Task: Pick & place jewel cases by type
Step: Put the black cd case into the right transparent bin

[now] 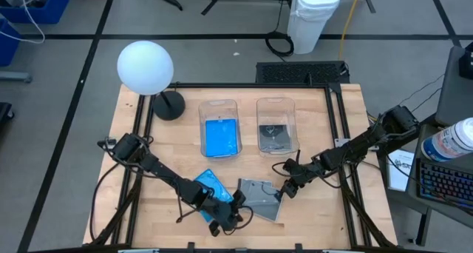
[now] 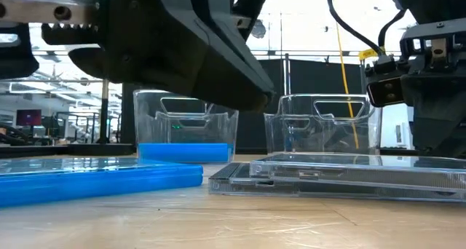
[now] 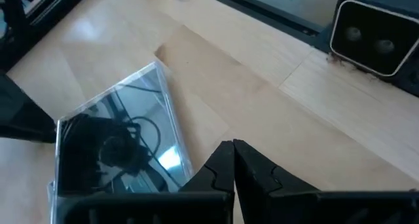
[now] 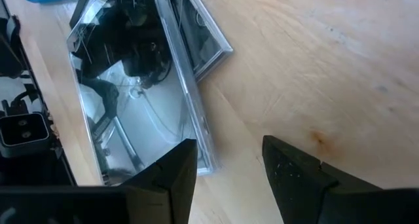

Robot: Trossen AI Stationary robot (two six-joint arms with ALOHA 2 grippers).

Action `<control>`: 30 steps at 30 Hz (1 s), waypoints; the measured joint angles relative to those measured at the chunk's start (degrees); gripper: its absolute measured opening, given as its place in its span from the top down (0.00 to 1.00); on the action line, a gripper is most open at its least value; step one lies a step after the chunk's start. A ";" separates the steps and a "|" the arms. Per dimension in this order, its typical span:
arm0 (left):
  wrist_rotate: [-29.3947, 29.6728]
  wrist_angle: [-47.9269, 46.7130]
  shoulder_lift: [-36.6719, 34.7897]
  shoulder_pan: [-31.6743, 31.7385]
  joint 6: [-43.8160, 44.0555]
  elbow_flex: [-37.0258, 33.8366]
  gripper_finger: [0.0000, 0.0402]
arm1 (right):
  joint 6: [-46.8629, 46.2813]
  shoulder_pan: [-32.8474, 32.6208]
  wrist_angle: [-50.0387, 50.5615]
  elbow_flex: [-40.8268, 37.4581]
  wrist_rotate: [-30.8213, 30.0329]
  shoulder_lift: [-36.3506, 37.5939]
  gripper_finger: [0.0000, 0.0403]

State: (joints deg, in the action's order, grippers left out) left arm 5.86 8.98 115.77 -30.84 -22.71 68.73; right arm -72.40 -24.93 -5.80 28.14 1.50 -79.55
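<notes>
Left gripper fingers pressed together, empty, beside grey cases, right gripper fingers parted at their edge, blue case nearby

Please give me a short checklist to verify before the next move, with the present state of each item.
1. Right gripper open beside the grey see-through jewel cases on the table: ok.
2. Left gripper shut and empty, near the cases' other side: ok.
3. Grey cases are two, overlapping; only one gets picked: cannot tell.
4. Clear tub with grey cases has free room: ok.
5. Bright blue flat jewel case on the table, partly under the left gripper: ok.
6. Clear tub with a blue case lying flat: ok.
</notes>
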 joint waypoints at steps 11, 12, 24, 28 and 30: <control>1.28 1.68 2.16 -0.18 0.50 1.58 0.99 | 1.60 0.02 0.02 0.00 -0.56 0.00 0.59; 2.30 1.69 3.13 -0.37 0.37 2.39 0.99 | 1.70 0.02 0.02 0.00 -0.87 0.00 0.59; 7.17 -5.49 7.02 0.88 1.34 8.41 0.97 | 2.55 0.02 -0.02 0.00 -1.38 0.00 0.59; 5.67 -7.32 6.97 1.32 2.51 8.41 0.99 | 2.63 0.02 -0.02 0.00 -1.37 0.00 0.59; 6.21 -7.57 6.99 1.27 2.53 8.41 0.99 | 2.62 0.02 -0.02 0.00 -1.36 0.00 0.59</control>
State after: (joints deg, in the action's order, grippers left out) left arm 12.07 1.41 122.76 -29.57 -20.18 77.14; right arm -69.78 -24.91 -5.82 28.14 0.14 -79.55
